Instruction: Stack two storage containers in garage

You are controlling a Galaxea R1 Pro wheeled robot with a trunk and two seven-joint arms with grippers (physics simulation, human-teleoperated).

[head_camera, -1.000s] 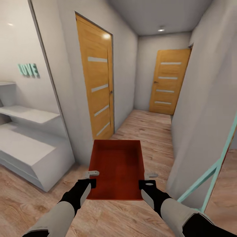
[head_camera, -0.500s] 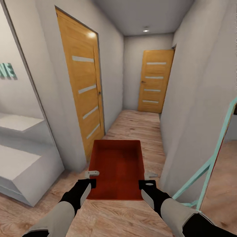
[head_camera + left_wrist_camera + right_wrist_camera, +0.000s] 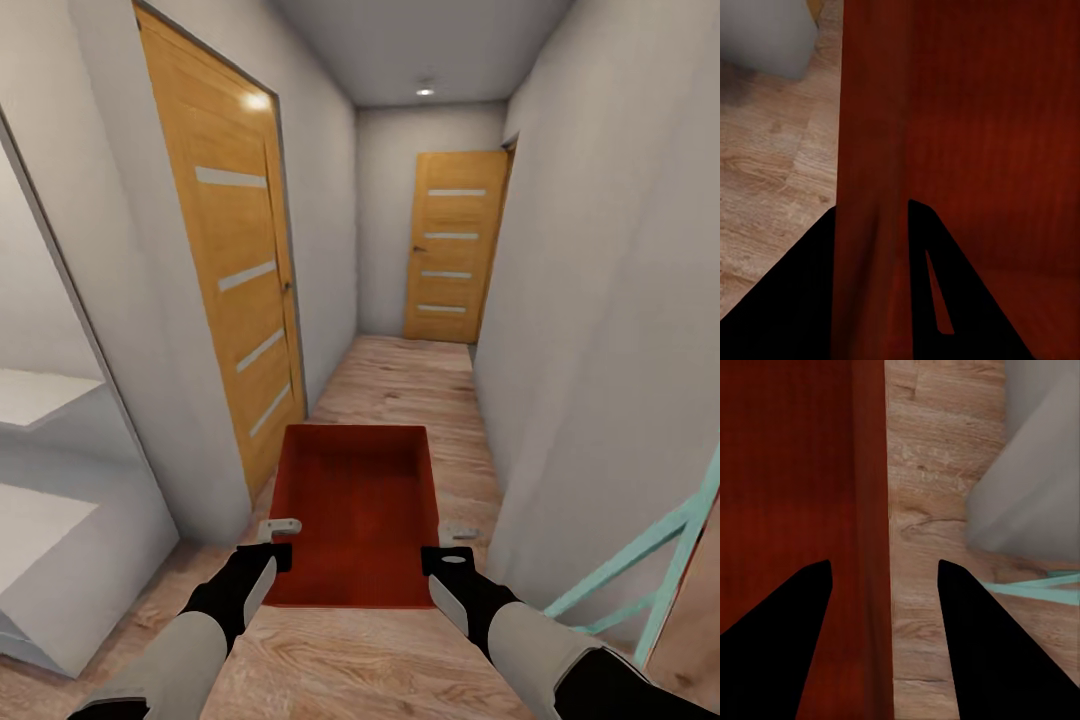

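Narrow corridor, light wood-plank floor (image 3: 400, 400), pale grey walls on both sides. One orange-red rectangular lidless bin (image 3: 355, 515) held level in front of the trunk, above the planks, long axis pointing down the corridor.

Left end effector (image 3: 280, 541) pinches the bin's left side wall near its near corner: in the left wrist view, one dark finger sits outside the wall and one inside (image 3: 945, 300), wall between them. Right end effector (image 3: 452, 546) straddles the bin's right side wall the same way; right wrist view shows a finger (image 3: 787, 637) over the bin interior and the other over the floor, wall between.

Around: honey-coloured wooden door with pale horizontal slots (image 3: 235, 270) closed in the left wall, just ahead of the bin. A second like door (image 3: 450, 248) open at the corridor's far end. White shelving unit (image 3: 60, 500) at left, near. Pale turquoise slanted frame (image 3: 650, 550) at right, beside the wall corner. Ceiling light (image 3: 425, 91) above the far end.
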